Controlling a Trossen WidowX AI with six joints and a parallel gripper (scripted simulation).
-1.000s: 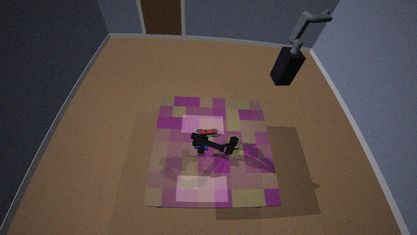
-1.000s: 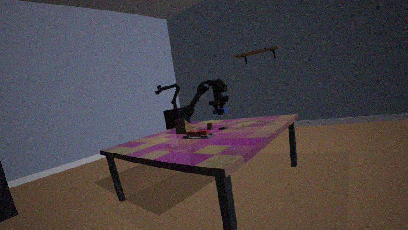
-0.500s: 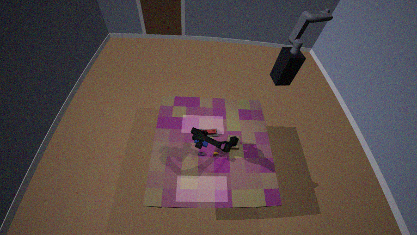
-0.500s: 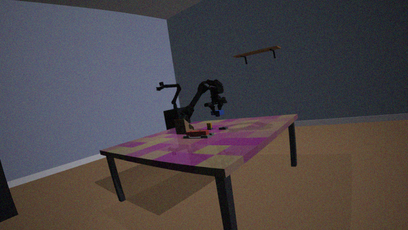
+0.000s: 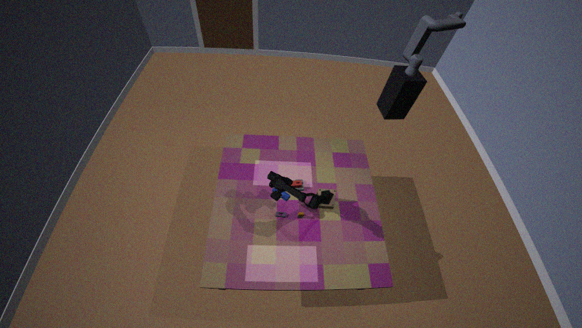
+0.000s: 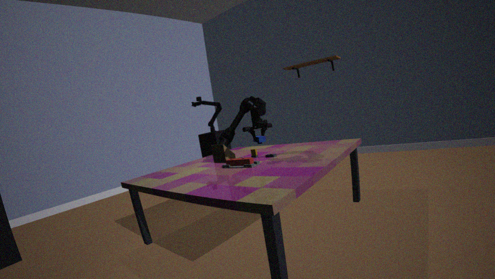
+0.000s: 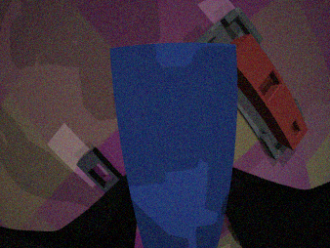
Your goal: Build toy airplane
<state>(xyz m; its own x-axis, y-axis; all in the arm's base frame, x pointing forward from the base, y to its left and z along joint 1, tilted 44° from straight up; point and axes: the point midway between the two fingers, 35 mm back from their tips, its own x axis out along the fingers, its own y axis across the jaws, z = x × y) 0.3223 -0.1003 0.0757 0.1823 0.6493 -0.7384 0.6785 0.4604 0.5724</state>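
The red fuselage (image 5: 297, 183) (image 6: 239, 161) (image 7: 273, 90) lies along the grey jig (image 6: 237, 166) (image 7: 222, 35); its open sockets face up in the wrist view. My gripper (image 5: 279, 193) (image 6: 259, 137) (image 7: 173, 174) is shut on the blue wing (image 5: 284, 196) (image 6: 260, 139) (image 7: 176, 117) and holds it well above the table, to one side of the fuselage. The wing covers the middle of the wrist view and overlaps the jig's edge there; its tab cannot be made out. The small yellow tail fin (image 5: 300, 214) (image 6: 254, 152) stands on the table, apart from the jig.
A small dark grey slotted piece (image 5: 280, 214) (image 6: 270, 155) (image 7: 100, 171) lies on the table near the fin. A tan block (image 5: 331, 203) (image 6: 218, 153) stands by the arm's base, close to the jig. The table (image 5: 284, 265) (image 6: 270, 180) has a purple and yellow checkered top.
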